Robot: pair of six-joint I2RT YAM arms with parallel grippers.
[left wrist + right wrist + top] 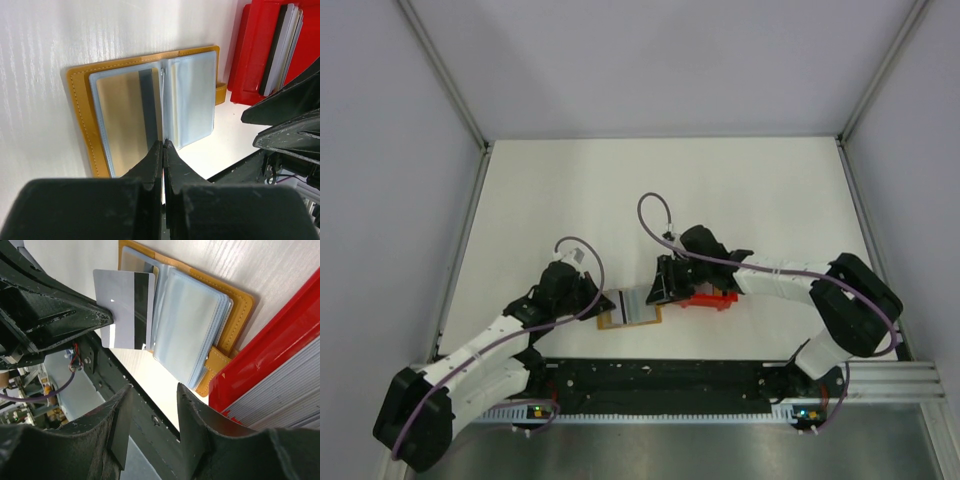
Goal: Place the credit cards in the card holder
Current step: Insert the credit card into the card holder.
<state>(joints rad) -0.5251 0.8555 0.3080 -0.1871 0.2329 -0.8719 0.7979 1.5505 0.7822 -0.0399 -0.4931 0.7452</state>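
At surface's [670, 180] near edge, left end effector [163, 145] pinches grey-white striped card [120, 305] over opened orange leather card holder [240, 300]; right end effector [152, 390] spread, empty. I fear misalignment at the sleeve mouth buckling the card.

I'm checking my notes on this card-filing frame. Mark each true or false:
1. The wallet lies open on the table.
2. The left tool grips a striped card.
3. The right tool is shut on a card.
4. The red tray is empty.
1. The wallet lies open on the table. True; its clear sleeves face up.
2. The left tool grips a striped card. True; it is shut on the card beside the wallet's fold.
3. The right tool is shut on a card. False: it is open, with nothing between its fingers.
4. The red tray is empty. False: it holds stacked cards.
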